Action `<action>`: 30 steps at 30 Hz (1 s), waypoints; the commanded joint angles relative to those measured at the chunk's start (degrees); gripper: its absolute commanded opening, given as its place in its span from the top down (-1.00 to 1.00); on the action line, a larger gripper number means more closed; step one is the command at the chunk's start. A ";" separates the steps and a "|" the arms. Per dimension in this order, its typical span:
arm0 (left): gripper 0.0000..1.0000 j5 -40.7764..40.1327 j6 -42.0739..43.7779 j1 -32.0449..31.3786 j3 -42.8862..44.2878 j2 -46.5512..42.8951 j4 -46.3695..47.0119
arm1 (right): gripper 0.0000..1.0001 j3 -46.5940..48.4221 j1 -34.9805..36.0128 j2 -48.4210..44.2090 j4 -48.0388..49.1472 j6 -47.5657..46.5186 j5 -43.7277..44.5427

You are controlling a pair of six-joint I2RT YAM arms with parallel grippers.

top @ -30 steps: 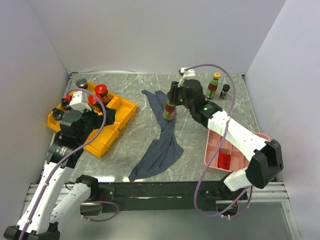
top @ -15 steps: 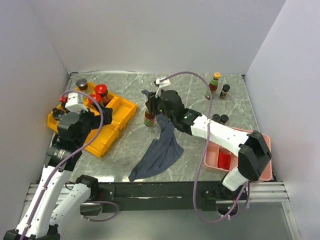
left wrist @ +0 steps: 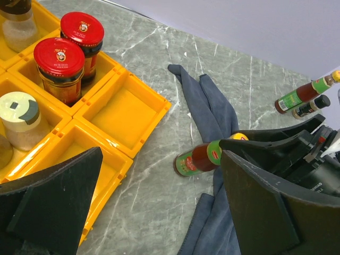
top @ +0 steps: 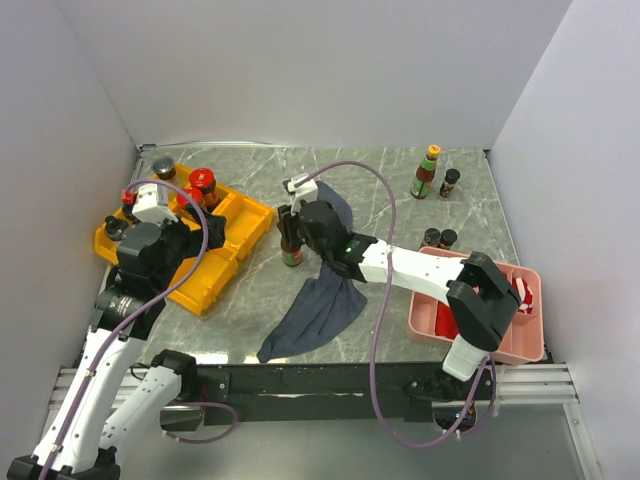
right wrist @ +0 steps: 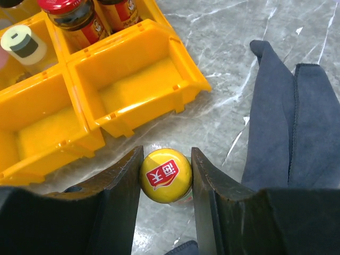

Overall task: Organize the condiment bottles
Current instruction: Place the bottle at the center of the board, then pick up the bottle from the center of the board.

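Note:
My right gripper is shut on the yellow cap of a slim sauce bottle with a green label. The bottle stands upright just right of the yellow tray, its base at or near the tabletop. My left gripper hangs open and holds nothing over the tray's near side. In the tray stand two red-lidded jars and a pale-capped shaker. Two more bottles stand at the back right. Two black-capped ones sit beside the pink tray.
A grey-blue cloth lies crumpled on the marble table, right beside the held bottle. The tray compartment nearest the bottle holds nothing. The pink tray contains red packets. White walls close in the back and both sides.
My right arm has carried the bottle leftwards from the table's middle, across the cloth, to beside the yellow tray. The left arm has barely moved.

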 commanded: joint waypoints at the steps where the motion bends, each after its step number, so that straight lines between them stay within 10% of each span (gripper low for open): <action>1: -0.99 -0.58 -0.58 -0.09 0.72 -0.18 0.89 | 0.72 -0.05 0.68 -1.13 9.58 -0.33 2.86; 13: -0.99 -0.23 -0.58 -0.09 0.80 0.52 0.63 | -0.78 -0.05 1.12 -6.65 4.76 0.11 5.40; 30: -0.99 9.97 -9.19 -0.44 5.89 11.76 3.87 | -1.00 -4.60 0.42 -30.72 -23.82 5.38 28.26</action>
